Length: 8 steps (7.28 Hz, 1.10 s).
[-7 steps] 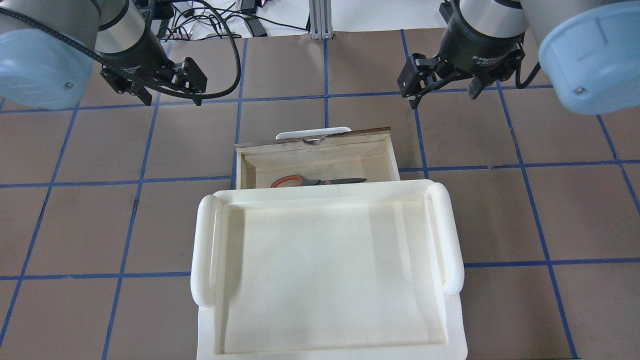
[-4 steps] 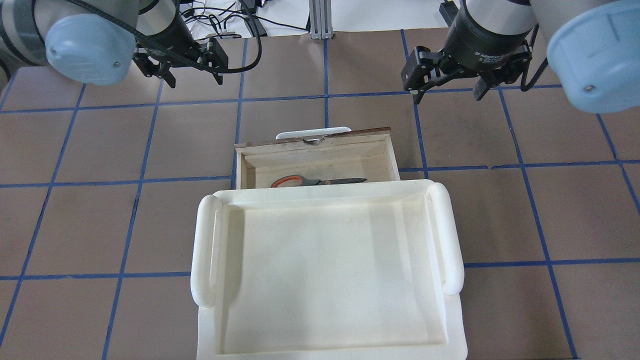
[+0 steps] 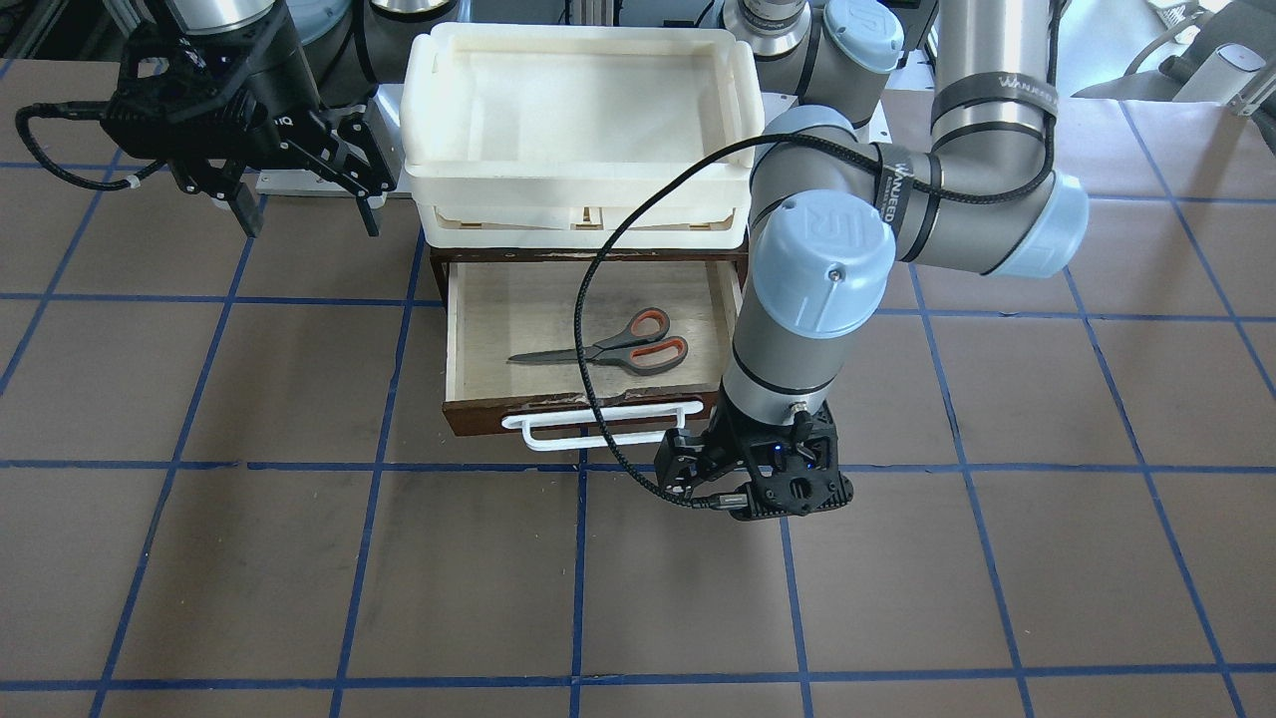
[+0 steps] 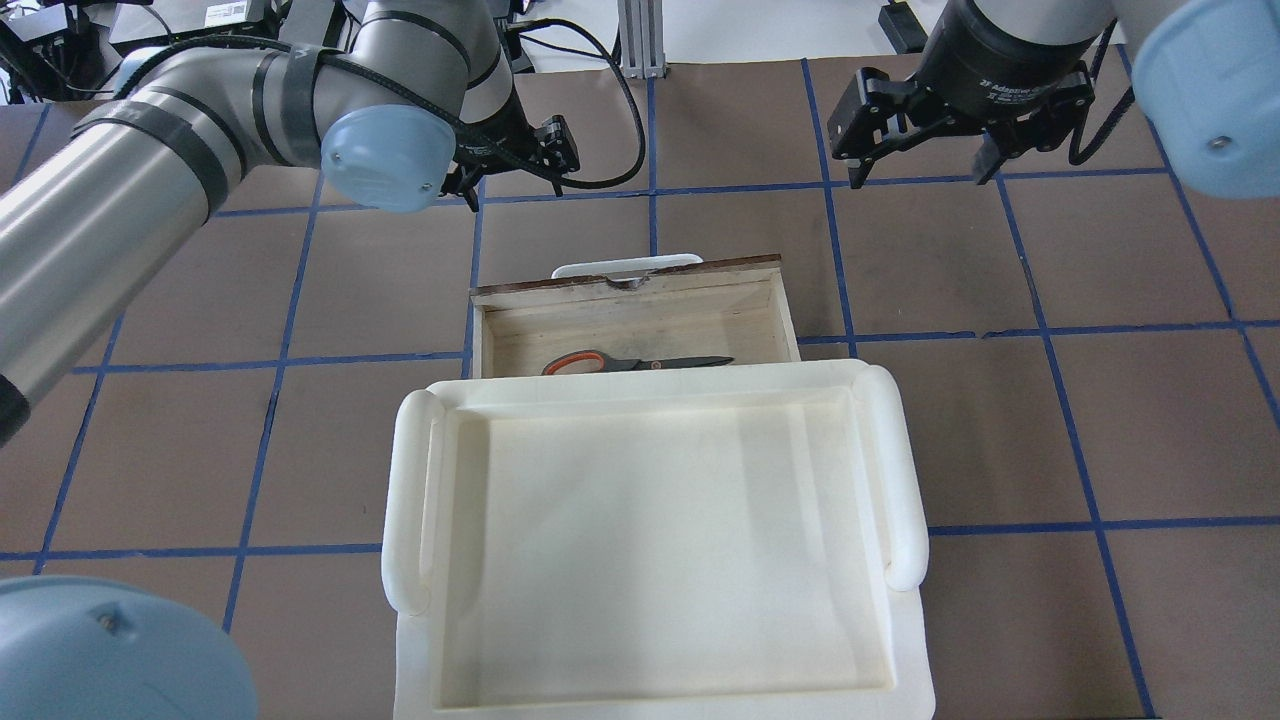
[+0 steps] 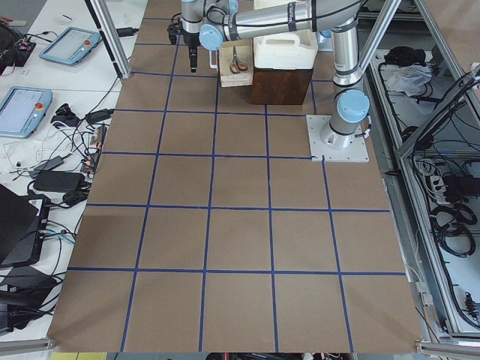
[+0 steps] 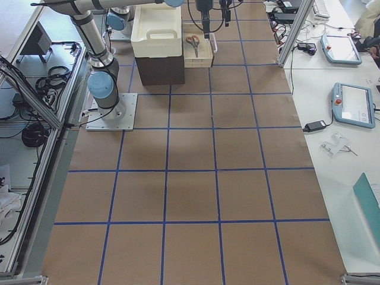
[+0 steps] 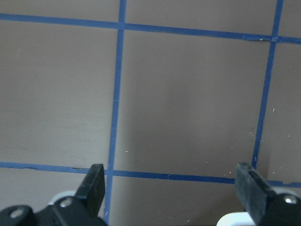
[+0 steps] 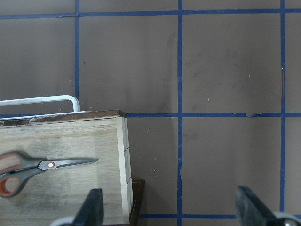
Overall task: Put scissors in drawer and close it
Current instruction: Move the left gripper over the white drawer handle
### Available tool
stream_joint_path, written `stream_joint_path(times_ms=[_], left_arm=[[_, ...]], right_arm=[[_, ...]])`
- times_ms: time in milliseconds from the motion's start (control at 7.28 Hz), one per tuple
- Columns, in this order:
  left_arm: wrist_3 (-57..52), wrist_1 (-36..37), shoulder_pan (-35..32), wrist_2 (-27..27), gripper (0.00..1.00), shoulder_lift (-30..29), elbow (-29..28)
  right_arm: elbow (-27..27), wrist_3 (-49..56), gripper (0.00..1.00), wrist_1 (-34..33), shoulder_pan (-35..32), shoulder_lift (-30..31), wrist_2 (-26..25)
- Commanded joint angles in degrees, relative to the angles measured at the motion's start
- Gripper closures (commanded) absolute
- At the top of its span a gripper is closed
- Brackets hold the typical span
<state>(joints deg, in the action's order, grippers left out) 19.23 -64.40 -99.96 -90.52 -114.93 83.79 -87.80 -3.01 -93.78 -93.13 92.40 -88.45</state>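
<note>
- Since a second ago, left arm (image 4: 200, 150) is sweeping in from the overhead view's left edge toward the middle. It is carrying the left gripper (image 7: 171, 186) out past the drawer front. Right gripper (image 4: 920, 170) is drifting only slightly away. Scissors and drawer are not shifting.
- Scissors (image 3: 608, 347) are lying flat inside the drawer (image 3: 478, 414) on its pale floor. Blades are closed and pointing toward the robot's right, with the orange-lined loops toward its left.
- Drawer is standing pulled out from the dark cabinet (image 5: 281, 84). Its white handle (image 3: 598, 431) is facing away from the robot.
- Left gripper is pointing down at the counter (image 3: 249, 558), just beyond the drawer front and beside the handle's end on the robot's left. Its jaws are spread wide and gripping nothing. Whether it is touching the handle cannot be told.
- Black cable (image 3: 588, 299) from the left arm is looping over the drawer in the front-facing view.
- Right gripper is hanging over the counter beside the drawer's right side, well apart from it. Its jaws are gaping wide and holding nothing.
- Cream-white trays (image 3: 429, 70) are sitting stacked on the cabinet.
</note>
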Motion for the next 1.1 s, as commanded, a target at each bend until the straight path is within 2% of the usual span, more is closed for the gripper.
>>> stream_joint_path(times_ms=[0, 412, 687, 962], left_arm=[[6.1, 2.8, -3.1, -0.1, 0.00, -4.4, -0.2], [6.9, 0.6, -4.5, 0.2, 0.00, -7.4, -1.3], [6.3, -7.3, -4.6, -0.1, 0.00, -6.1, -2.7], [6.3, -8.5, -4.6, 0.4, 0.00, -6.4, -4.3]], right_arm=[[-0.2, 0.0, 0.00, 0.3, 0.1, 0.2, 0.0], [-0.3, 0.5, 0.00, 0.4, 0.1, 0.2, 0.1], [-0.3, 0.5, 0.00, 0.3, 0.1, 0.2, 0.2], [-0.5, 0.6, 0.00, -0.2, 0.1, 0.2, 0.2]])
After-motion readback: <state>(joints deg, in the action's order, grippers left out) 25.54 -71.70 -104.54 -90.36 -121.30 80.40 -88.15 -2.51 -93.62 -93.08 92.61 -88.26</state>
